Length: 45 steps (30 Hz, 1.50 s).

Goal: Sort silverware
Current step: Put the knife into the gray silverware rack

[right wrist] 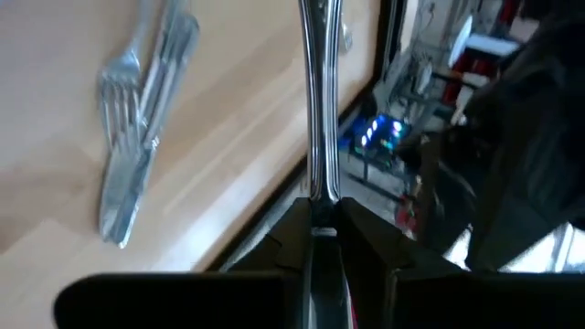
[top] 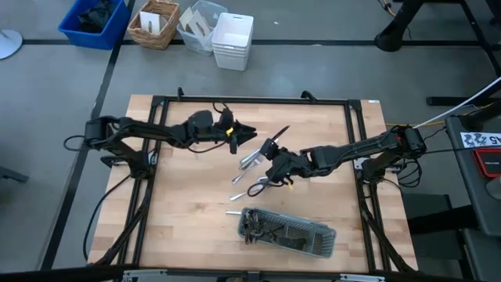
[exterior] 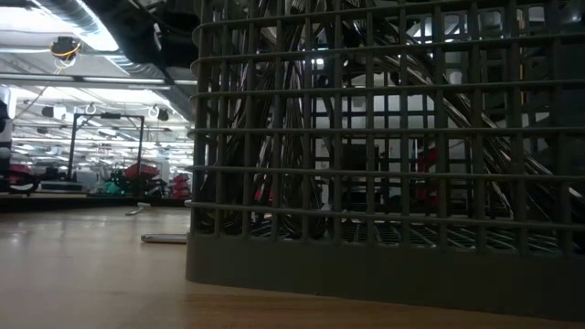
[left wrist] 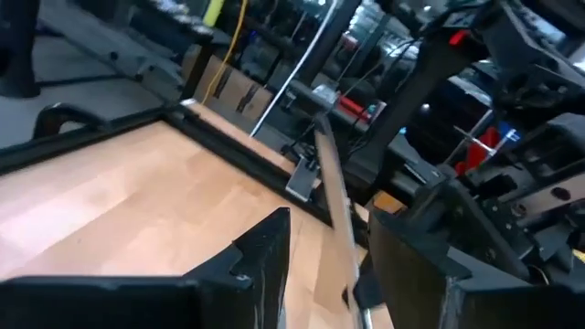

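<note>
My right gripper is over the table's middle, shut on one slim piece of silverware. That piece juts toward the far edge. My left gripper hovers just left of it, open, and in the left wrist view the piece shows ahead of the gap between its fingers. Loose forks and a knife lie flat on the wood in a cluster. More pieces lie nearer the tray. The dark mesh tray sits by the near edge with several pieces in its left end. My right gripper pinches the piece's ribbed handle between its two fingers. The handle runs straight out ahead of the fingers, in line with them. The piece is lifted clear of the table and points from the gripper toward the far edge.
The tray's mesh wall fills the low view, with one loose piece on the wood beside it. A black frame rims the table. Bins and baskets stand on the floor beyond the far edge. Bare wood lies at the near left.
</note>
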{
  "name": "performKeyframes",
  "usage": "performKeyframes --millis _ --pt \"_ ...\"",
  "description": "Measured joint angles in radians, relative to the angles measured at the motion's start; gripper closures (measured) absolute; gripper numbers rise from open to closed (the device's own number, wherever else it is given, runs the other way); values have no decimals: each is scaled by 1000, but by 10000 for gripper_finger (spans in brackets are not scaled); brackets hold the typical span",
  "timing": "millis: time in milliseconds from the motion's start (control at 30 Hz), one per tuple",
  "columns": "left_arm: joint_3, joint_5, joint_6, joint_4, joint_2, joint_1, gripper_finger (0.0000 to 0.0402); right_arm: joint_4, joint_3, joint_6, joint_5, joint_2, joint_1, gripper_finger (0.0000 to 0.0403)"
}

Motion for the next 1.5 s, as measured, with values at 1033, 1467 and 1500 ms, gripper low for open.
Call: performKeyframes --millis 1033,1467,1500 --pt "7 276 -33 -290 6 -54 259 -17 0 30 -36 0 0 354" --pt "7 224 18 -294 6 -86 259 -12 0 30 -36 0 0 354" --pt "7 215 18 -295 6 -86 259 -11 0 30 -36 0 0 354"
